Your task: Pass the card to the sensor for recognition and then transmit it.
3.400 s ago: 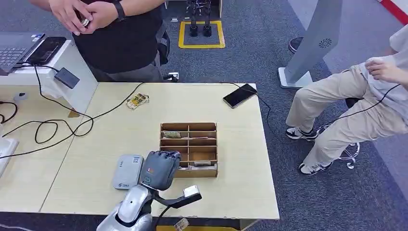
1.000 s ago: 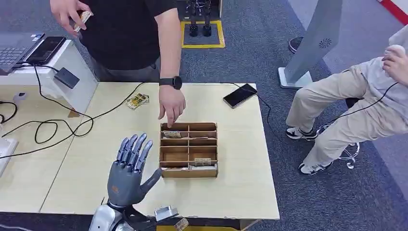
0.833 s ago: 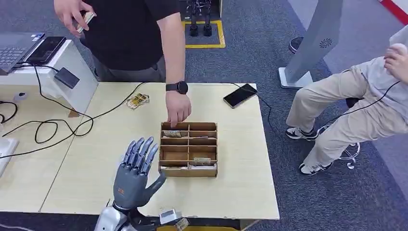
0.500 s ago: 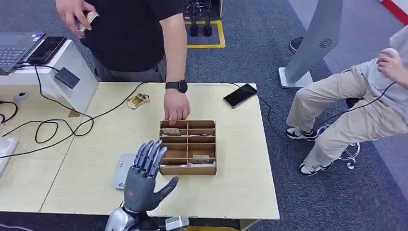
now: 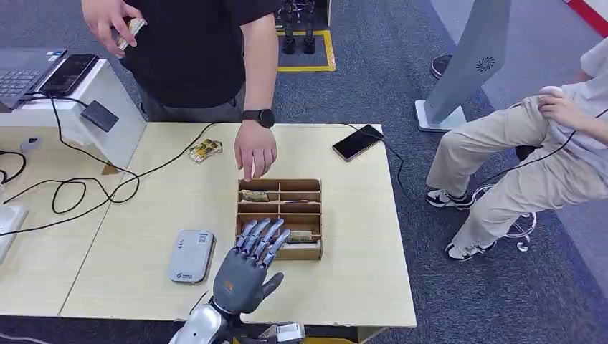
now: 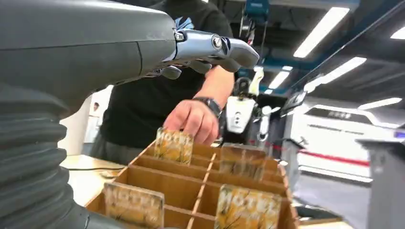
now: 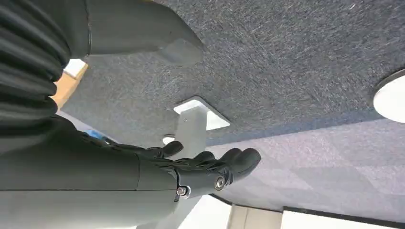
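A wooden divided box (image 5: 320,215) sits mid-table with several yellow cards standing in it, one in a far left cell (image 5: 254,196) and one in a near cell (image 5: 301,236). My left hand (image 5: 248,269) hovers at the box's near left corner, fingers spread, holding nothing. The grey card sensor (image 5: 191,256) lies flat on the table left of that hand. In the left wrist view my fingers (image 6: 210,46) reach above the box (image 6: 162,179), whose cards (image 6: 173,144) stand upright. My right hand (image 7: 205,171) hangs over the carpet, empty.
A person in black stands at the far side, one hand (image 5: 254,152) at the box's far edge, the other (image 5: 115,25) holding cards. Loose cards (image 5: 204,150), a phone (image 5: 357,142) and cables (image 5: 86,188) lie on the table. Another person sits at the right.
My left hand has moved right, from above the sensor to the box's near left corner, uncovering the sensor. The person's hand has drawn back a little from the box's far cells.
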Robot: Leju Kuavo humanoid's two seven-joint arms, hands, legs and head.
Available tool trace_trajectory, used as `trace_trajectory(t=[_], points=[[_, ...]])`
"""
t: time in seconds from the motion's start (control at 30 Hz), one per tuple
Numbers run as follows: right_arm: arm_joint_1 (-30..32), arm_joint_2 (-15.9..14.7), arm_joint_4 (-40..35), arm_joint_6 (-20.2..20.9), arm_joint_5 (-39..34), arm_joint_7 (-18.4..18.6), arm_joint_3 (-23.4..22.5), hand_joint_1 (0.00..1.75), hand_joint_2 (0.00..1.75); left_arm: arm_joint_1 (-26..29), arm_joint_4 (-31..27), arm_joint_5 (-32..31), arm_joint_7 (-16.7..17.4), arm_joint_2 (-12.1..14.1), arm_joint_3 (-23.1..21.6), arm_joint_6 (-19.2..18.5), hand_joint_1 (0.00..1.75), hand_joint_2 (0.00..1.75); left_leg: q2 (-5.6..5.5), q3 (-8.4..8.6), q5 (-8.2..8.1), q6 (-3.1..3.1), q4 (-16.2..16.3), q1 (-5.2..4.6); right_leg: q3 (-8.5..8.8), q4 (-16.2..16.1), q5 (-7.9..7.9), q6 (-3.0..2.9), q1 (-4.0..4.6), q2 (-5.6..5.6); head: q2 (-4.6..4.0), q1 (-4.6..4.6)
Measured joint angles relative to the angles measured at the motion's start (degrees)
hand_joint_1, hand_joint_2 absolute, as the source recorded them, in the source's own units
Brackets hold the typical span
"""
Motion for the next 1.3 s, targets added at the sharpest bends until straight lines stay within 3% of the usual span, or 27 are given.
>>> trace_trajectory(t=[0.17,0.5,0.57,0.63,0.8,1.0,1.3], points=[[0.0,0.0,0.0,0.0,0.2,0.2,0.0,0.00,1.75,-1.5,2.8,-1.9,3.4,-0.1,-0.1,0.0,0.00,1.75,0.00,0.00,0.00,0.00,0.0,0.00,0.00,0.0,0.00,0.00,0.00,0.00,0.00,0.00],[0.0,0.0,0.0,0.0,0.2,0.2,0.0,0.00,1.75,-1.6,3.2,-2.4,4.2,-0.1,-0.1,0.0,0.00,1.75,0.00,0.00,0.00,0.00,0.0,0.00,0.00,0.0,0.00,0.00,0.00,0.00,0.00,0.00],[0.0,0.0,0.0,0.0,0.2,0.2,0.0,0.00,1.75,-2.0,4.1,-3.4,6.0,-0.2,-0.1,0.0,0.00,1.75,0.00,0.00,0.00,0.00,0.0,0.00,0.00,0.0,0.00,0.00,0.00,0.00,0.00,0.00],[0.0,0.0,0.0,0.0,0.2,0.9,0.0,0.00,1.75,-2.9,6.3,-5.5,10.9,-0.6,-0.1,0.0,0.00,1.75,0.00,0.00,0.00,0.00,0.0,-0.01,0.00,0.0,0.00,0.00,0.00,0.00,0.00,0.00],[0.0,0.0,0.0,0.0,0.2,1.1,0.0,0.00,1.75,-3.2,7.7,-5.6,12.1,-1.0,-0.1,0.0,0.00,1.75,0.00,0.00,0.00,0.00,0.0,0.00,0.00,0.0,0.00,0.00,0.00,0.00,0.00,0.00],[0.0,0.0,0.0,0.0,-0.1,1.9,0.0,0.00,1.75,-3.4,8.5,-6.0,17.4,-1.3,-0.1,0.0,0.00,1.75,0.00,0.00,0.00,0.00,0.0,0.00,0.00,0.0,0.00,0.00,0.00,0.00,0.00,0.00],[0.0,0.0,0.0,0.0,-0.3,2.6,0.0,0.00,1.75,-3.4,8.9,-6.1,21.9,-1.6,0.0,0.1,0.00,1.75,-0.01,-0.01,0.00,0.00,0.0,0.00,0.00,0.0,0.00,0.00,0.00,0.00,0.00,0.00]])
